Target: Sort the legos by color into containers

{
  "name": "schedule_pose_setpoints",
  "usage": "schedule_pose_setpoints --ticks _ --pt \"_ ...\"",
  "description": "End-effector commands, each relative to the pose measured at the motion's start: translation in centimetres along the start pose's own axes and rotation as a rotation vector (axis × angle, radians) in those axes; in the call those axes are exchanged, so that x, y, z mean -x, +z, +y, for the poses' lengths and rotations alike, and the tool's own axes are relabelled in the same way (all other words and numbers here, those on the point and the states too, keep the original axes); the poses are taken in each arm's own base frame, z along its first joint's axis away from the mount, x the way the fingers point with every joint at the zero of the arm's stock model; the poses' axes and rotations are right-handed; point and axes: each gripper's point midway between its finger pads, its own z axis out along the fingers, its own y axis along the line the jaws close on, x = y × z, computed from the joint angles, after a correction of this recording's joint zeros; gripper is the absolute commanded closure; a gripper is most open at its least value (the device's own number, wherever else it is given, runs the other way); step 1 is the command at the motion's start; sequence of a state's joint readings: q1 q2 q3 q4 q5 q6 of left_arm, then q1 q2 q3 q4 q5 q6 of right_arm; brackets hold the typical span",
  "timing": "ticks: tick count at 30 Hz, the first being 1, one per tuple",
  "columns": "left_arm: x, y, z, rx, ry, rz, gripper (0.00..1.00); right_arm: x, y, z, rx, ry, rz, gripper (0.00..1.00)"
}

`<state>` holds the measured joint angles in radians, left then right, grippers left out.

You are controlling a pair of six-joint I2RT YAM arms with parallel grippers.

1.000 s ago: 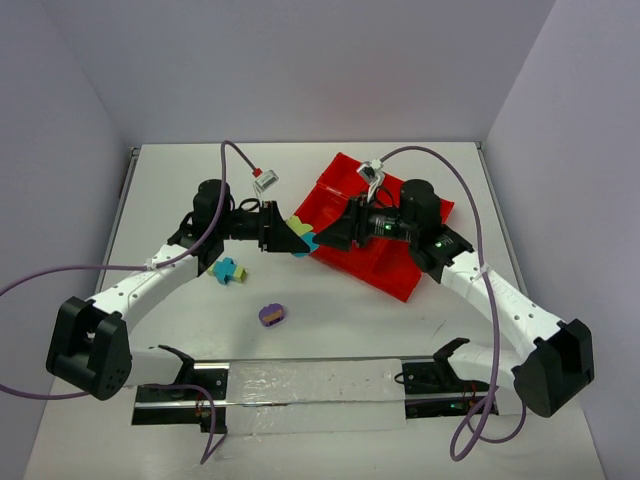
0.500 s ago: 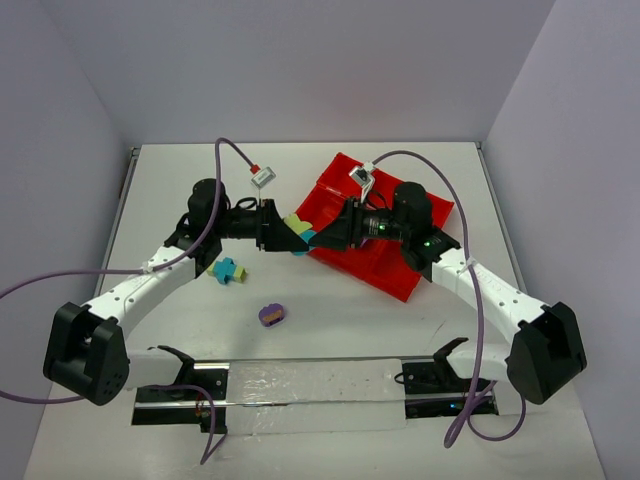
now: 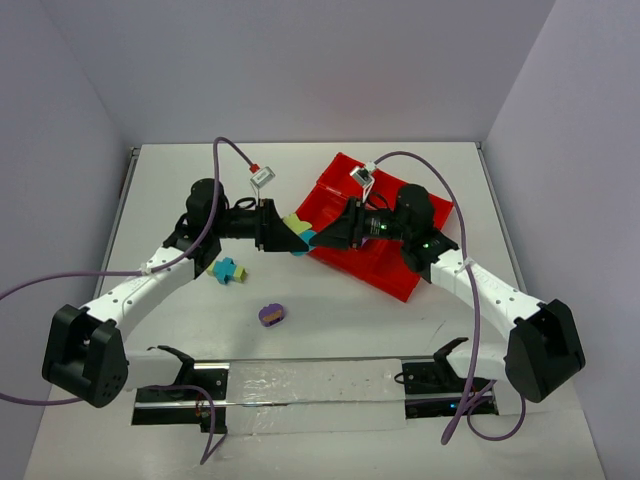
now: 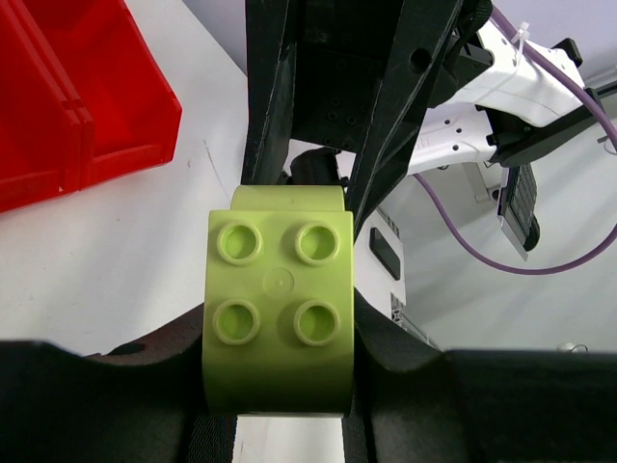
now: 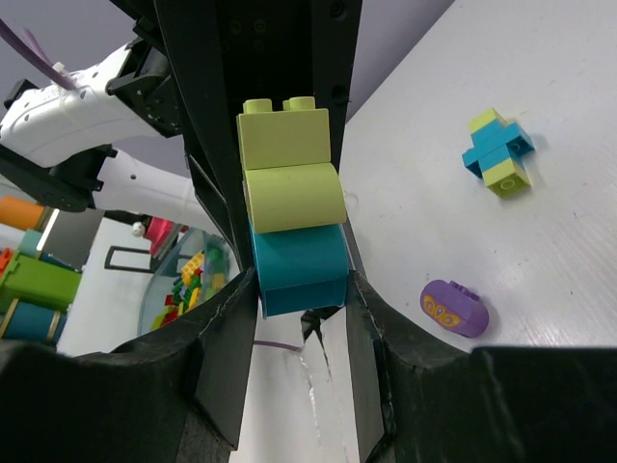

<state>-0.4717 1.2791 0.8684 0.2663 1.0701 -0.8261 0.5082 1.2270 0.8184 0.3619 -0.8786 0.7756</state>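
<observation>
Stack of small hard plastic bricks [image 5: 289, 193], yellow-green on teal, held in mid-air between both finger pairs: left gripper [image 4: 280, 371] clamps the teal part, right gripper [image 5: 301, 289] clamps it too. Light, stiff, probably slick; pinch flat side faces

A compartment tray [image 3: 388, 270] sits askew on the far right part of the table [image 3: 350, 325], one corner pointing toward the table's middle. Just left of that corner, the left gripper [image 3: 294, 236], coming from the left, and the right gripper [image 3: 318, 238], coming from over the tray, meet tip to tip with a lego stack [image 3: 300, 229] gripped between them. A cross-shaped lego cluster [image 3: 228, 270] lies toward the left edge, and a rounded brick [image 3: 271, 314] lies right of it, closer to the near edge.
</observation>
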Motion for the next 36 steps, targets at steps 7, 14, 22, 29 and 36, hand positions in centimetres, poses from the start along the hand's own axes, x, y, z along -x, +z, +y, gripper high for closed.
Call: schedule_pose_setpoints --ticks 7,14,22,29,36 --pt "1.6 -0.3 -2.6 -0.044 0.149 -0.046 0.56 0.6 -0.2 0.2 -0.017 -0.047 -0.033 1.0" --pt "1.7 -0.2 -2.6 -0.044 0.15 -0.04 0.04 0.5 -0.3 -0.2 -0.039 -0.04 -0.039 1.0" --pt "2.1 -0.4 -1.4 0.023 0.125 -0.052 0.01 0.3 -0.6 -0.4 -0.063 -0.044 -0.041 1.0" --pt "3.1 -1.7 -0.9 0.043 0.118 -0.104 0.01 0.0 -1.1 0.0 -0.065 -0.067 -0.037 1.0" --pt "3.5 -1.8 -1.7 -0.007 0.111 -0.125 0.09 -0.4 -1.2 0.0 -0.063 -0.068 -0.026 1.0"
